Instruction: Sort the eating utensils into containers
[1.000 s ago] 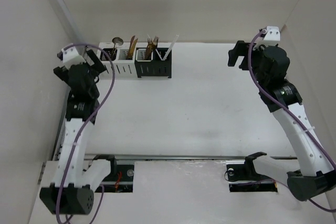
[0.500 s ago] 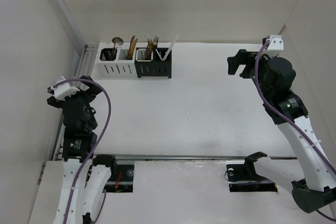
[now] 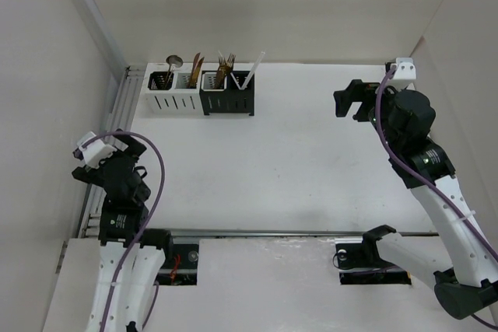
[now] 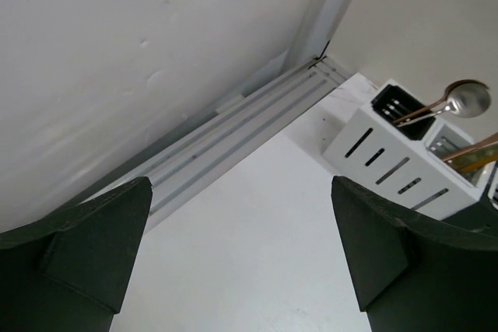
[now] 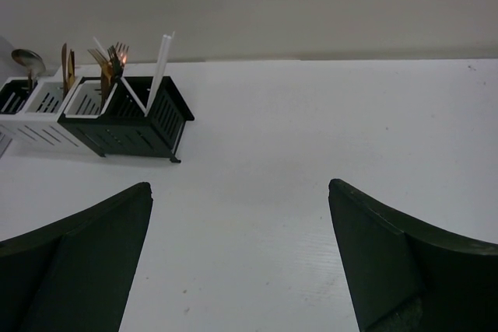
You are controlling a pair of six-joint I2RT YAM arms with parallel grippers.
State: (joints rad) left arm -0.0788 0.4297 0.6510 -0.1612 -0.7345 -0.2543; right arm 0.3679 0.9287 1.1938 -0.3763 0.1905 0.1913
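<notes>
**Containers:** The containers (image 3: 187,103) are four joined caddies, two white and two black. They stand at the 11 o'clock corner of the table (image 3: 280,153).

**Utensils:** The eating utensils (image 3: 226,64) all stand upright inside the containers.
- A silver spoon (image 3: 174,60) is in the outermost white cell.
- A copper piece (image 3: 196,64) is in the next white cell.
- Forks (image 5: 117,54) and white sticks (image 3: 254,64) are in the black pair.

No utensil shows lying loose on the table.

**Tools:**
- The left tool (image 4: 237,192), at 8 o'clock, is spread wide and carries nothing.
- The right tool (image 5: 237,188), at 2 o'clock, is likewise spread and bare.
- Both are well apart from the containers.

**Judgement:** Sorting appears complete. As far as these views show, nothing is left to place.
</notes>
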